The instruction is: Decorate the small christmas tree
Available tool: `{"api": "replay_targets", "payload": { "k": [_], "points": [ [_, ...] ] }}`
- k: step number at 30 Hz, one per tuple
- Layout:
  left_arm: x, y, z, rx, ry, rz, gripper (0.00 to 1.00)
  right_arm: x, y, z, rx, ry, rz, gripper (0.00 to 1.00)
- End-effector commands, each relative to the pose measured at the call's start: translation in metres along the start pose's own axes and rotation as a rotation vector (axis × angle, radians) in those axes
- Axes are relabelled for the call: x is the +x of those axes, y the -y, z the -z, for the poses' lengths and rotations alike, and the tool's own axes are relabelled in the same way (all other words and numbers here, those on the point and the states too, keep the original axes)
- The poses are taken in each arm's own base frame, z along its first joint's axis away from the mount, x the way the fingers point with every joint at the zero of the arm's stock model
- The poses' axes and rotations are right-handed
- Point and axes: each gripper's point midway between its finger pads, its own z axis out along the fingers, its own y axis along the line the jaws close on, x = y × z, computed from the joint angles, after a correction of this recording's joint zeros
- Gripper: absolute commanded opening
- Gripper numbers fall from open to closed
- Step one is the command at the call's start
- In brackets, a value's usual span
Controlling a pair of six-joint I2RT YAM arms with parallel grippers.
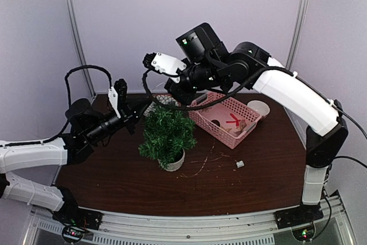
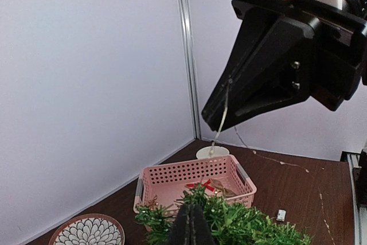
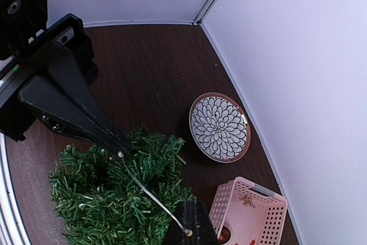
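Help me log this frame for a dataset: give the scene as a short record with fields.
tree: upright in its pot, centre of view
left claw: shut, at the tree's edge, on one end of a thin wire
right claw: shut above the tree, partway along the wire
wire: stretched between the claws over the branches
basket: pink, right of the tree, small items inside
bowl: patterned, beyond the tree, empty
cup: white, beyond the basket

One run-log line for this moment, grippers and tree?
left gripper: shut on wire | right gripper: shut on wire | wire: spans between both tips above small christmas tree | tree: upright in pot
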Motion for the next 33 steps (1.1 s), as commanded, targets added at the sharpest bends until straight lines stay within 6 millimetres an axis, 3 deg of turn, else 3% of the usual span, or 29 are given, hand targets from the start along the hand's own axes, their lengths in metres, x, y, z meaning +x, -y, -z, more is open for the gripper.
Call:
{"api": "replay_targets", "payload": {
  "k": [1, 11, 21, 29, 33],
  "points": [
    [-0.006, -0.002, -0.003, 0.005, 0.068, 0.025, 0.00, -0.001, 0.008, -0.006, 0.037, -0.003, 0.002, 0.02],
    [0.040, -0.009, 0.003, -0.046, -0.007, 0.076, 0.00, 0.016, 0.011, -0.021, 0.044, -0.050, -0.011, 0.02],
    [0.069, -0.010, 0.005, -0.063, -0.062, 0.093, 0.00, 0.032, 0.003, -0.037, 0.011, -0.089, -0.014, 0.04],
    [0.069, -0.016, 0.002, -0.097, -0.069, 0.109, 0.00, 0.039, 0.009, -0.043, 0.003, -0.096, -0.045, 0.05],
    [0.069, -0.020, 0.001, -0.114, -0.090, 0.117, 0.00, 0.052, 0.011, -0.049, -0.011, -0.121, -0.068, 0.05]
  ]
}}
